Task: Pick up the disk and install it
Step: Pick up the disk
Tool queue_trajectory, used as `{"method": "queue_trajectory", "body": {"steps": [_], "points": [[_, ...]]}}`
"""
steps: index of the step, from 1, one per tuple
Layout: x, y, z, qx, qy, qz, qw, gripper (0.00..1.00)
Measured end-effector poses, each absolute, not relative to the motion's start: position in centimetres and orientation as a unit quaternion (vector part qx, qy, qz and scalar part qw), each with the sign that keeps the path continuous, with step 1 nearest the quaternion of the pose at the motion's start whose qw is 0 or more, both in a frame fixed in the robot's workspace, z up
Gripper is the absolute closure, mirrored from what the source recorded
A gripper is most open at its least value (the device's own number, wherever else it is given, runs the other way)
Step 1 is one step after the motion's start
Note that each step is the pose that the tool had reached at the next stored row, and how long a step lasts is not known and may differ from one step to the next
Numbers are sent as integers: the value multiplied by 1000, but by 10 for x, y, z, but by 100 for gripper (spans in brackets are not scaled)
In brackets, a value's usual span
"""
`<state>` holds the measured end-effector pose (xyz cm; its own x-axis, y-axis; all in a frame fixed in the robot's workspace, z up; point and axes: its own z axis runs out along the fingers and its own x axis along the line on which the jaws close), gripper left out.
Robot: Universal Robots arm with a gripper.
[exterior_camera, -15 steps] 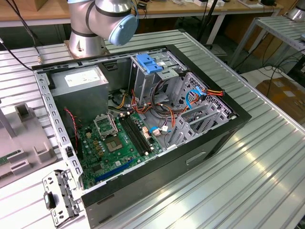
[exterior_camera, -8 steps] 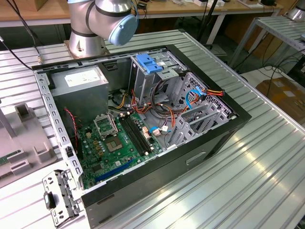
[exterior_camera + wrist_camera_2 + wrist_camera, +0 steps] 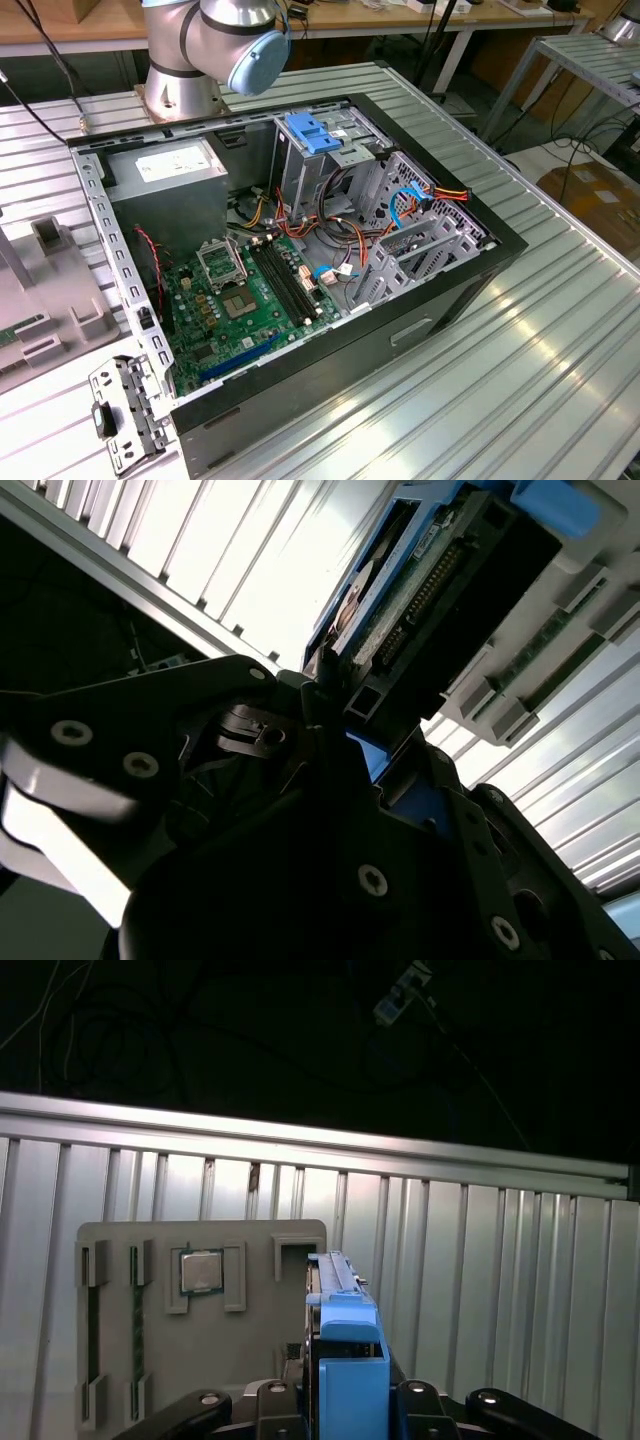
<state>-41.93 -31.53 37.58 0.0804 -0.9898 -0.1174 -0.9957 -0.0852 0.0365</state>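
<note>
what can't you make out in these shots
- the disk: edge-on in the first wrist view, so its label is hidden
- pincer, shut on the disk: cut off by the picture's edge in the first wrist view; its dark body hides part of the disk in the second wrist view
- robot arm: cut off by the exterior view's upper edge

Disk (image 3: 345,1332) edging bright blue; tray (image 3: 120,1250) grey.

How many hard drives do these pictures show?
1. In the first wrist view the hard drive stands edge-on in the tool, over the grey parts tray. Others may be hidden inside the computer's drive cage in the exterior view.
</note>
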Motion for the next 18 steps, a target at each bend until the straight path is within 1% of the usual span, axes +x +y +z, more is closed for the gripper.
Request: {"method": "queue_trajectory", "body": {"steps": [18], "points": [[-419, -315, 394, -734, 676, 56, 27, 63]]}}
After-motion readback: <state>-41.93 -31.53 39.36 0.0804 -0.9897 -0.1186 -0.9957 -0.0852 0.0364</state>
